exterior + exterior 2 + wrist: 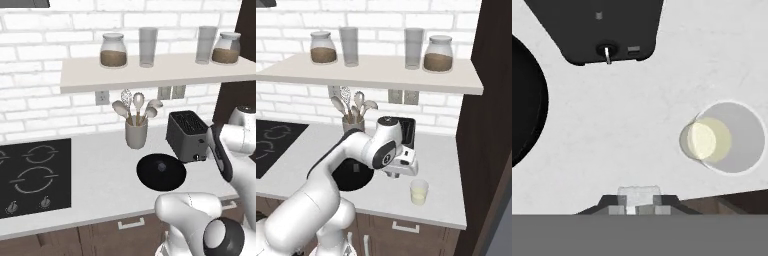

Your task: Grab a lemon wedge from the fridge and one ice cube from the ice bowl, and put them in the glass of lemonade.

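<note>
My gripper (638,206) is shut on the ice cube (638,194), a small greyish translucent block between the fingertips. The hand (400,169) hangs above the white counter, between the ice bowl and the glass. The glass of lemonade (722,142) (419,191) stands upright to the right of the gripper, apart from it, with pale yellow liquid inside. The black ice bowl (161,171) (524,100) lies to the left, and my arm partly covers it in the right base view (348,180). The lemon wedge and the fridge are out of view.
A black toaster (187,135) (406,131) (597,30) stands just behind the bowl and hand. A utensil holder (136,132) sits further left, and a stove top (32,175) beyond it. The shelf (371,70) above carries jars and tall glasses. A dark wood panel (491,125) bounds the counter's right end.
</note>
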Robot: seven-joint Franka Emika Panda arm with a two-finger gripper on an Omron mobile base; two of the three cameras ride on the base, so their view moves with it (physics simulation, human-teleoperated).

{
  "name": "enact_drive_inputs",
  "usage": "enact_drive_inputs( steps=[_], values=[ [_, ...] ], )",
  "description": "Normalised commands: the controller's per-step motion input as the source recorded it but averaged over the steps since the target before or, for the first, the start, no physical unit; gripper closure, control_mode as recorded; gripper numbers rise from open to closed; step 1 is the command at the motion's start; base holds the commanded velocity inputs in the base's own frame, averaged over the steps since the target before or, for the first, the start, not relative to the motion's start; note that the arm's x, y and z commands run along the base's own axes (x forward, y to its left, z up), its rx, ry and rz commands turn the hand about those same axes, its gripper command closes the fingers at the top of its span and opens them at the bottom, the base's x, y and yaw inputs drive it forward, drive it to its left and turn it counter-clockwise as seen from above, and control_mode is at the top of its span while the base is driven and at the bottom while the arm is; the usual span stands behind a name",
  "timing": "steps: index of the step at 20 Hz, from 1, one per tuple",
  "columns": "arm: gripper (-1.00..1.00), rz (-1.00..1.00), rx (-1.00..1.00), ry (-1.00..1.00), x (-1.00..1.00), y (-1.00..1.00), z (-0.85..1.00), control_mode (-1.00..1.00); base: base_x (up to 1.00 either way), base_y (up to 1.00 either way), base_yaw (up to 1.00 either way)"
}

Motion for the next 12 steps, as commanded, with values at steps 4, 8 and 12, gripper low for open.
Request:
enact_drive_inputs(
  steps=[4,8,12],
  values=[
    [1.0,-0.14,0.11,0.0,0.18,-0.89,0.0,-1.0,0.0,0.0,0.0],
    [1.0,-0.02,0.07,0.0,0.35,-0.28,-0.29,-1.0,0.0,0.0,0.0],
    [1.0,-0.01,0.01,0.0,0.15,-0.08,-0.35,-1.0,0.0,0.0,0.0]
  ],
)
